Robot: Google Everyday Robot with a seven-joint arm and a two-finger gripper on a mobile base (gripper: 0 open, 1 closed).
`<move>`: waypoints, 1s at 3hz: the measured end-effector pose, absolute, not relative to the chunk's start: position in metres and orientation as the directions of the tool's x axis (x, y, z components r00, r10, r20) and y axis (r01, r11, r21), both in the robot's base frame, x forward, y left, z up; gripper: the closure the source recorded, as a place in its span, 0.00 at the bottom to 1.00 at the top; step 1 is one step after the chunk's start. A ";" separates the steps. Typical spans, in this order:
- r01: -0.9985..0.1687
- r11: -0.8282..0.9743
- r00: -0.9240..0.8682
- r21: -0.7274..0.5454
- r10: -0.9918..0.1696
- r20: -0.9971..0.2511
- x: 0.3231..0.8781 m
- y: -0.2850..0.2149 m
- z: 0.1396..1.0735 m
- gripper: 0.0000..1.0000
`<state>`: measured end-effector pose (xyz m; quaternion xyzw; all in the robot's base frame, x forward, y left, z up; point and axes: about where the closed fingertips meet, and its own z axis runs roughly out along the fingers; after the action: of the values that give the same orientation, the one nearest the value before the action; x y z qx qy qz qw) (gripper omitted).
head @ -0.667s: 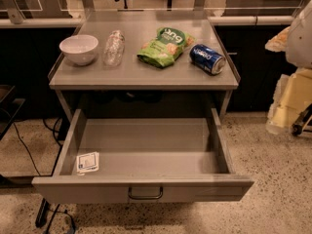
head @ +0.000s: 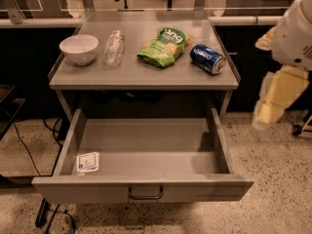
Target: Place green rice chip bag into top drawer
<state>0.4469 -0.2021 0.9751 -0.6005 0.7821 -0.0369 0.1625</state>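
Observation:
The green rice chip bag [head: 164, 46] lies flat on the grey table top, right of centre, between a plastic bottle and a blue soda can. The top drawer [head: 146, 191] is pulled wide open below the table top, with a dark bar handle on its front and a small white card [head: 87, 162] in its front left corner. My gripper [head: 275, 99], with pale yellow fingers, hangs at the right edge of the view, off the table's right side and above the level of its top, apart from the bag and the drawer. The white arm [head: 295, 33] is above it.
A white bowl [head: 79, 48] stands at the table's left, with a clear plastic bottle [head: 113, 48] lying beside it. A blue soda can [head: 207, 59] lies on its side right of the bag. Cables [head: 24, 150] run over the speckled floor at the left. Dark cabinets stand behind.
My gripper and arm have shifted slightly to the left, toward the table. The bag, the other objects and the drawer have not moved.

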 end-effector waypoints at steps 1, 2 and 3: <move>-0.912 0.323 -0.269 -0.255 -0.937 -0.222 0.503 -0.150 0.967 0.00; -0.911 0.323 -0.268 -0.257 -0.936 -0.228 0.505 -0.147 0.969 0.00; -0.909 0.332 -0.272 -0.254 -0.931 -0.244 0.512 -0.137 0.964 0.00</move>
<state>0.5123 -0.1365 0.9641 -0.5772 0.7967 -0.0318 0.1761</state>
